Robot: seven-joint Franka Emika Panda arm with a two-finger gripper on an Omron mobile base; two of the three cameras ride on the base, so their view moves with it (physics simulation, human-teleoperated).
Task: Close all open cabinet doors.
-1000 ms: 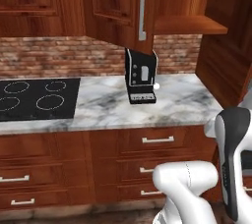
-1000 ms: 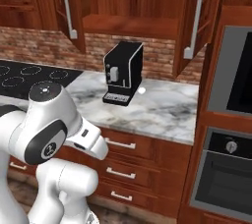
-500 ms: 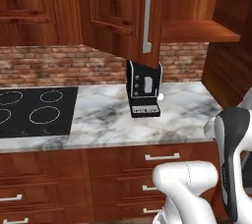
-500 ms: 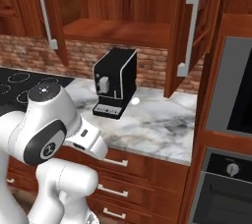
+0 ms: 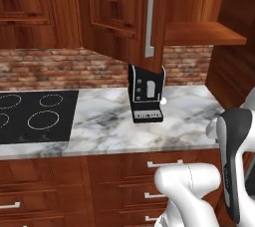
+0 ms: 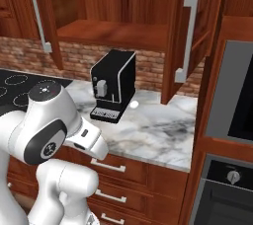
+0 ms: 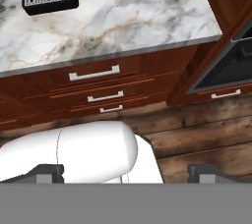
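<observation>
Marble counter (image 7: pixel 147 16) below; gripper (image 7: pixel 126 173) wide, empty.

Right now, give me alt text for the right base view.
Two cabinet doors stand open above a marble counter, exposing a bare shelf. A black coffee machine sits below it, and the white robot arm fills the lower left.

The open cabinet doors (image 6: pixel 190 36) run off the top edge in both base views, one door (image 5: pixel 124 17) hides the coffee machine's (image 5: pixel 146 94) top, and the cooktop (image 5: pixel 35 116) is cut at the desk's left end.
</observation>
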